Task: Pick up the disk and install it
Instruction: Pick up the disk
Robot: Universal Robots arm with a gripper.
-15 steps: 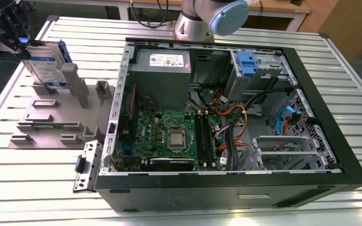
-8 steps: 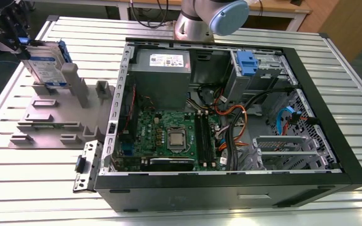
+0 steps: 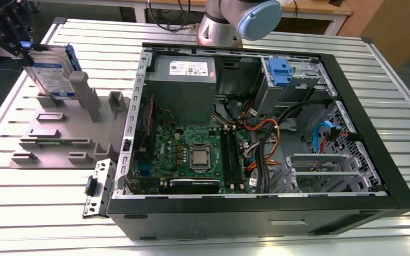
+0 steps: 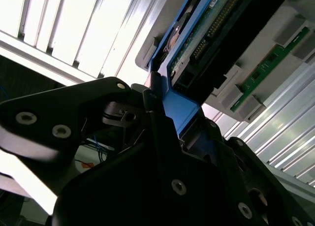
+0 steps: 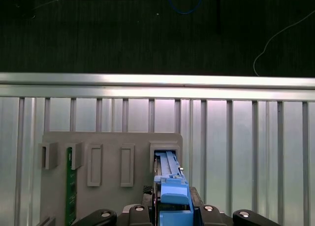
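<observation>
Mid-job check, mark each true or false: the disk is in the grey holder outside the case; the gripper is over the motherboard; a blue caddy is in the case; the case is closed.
1. The disk stands on edge in the grey holder, outside the computer case. True.
2. The gripper is over the motherboard. False: it is at the disk's blue end, at the exterior view's left.
3. A blue caddy sits inside the case. True.
4. The case is closed. False: its side is open and the motherboard is exposed.
</observation>
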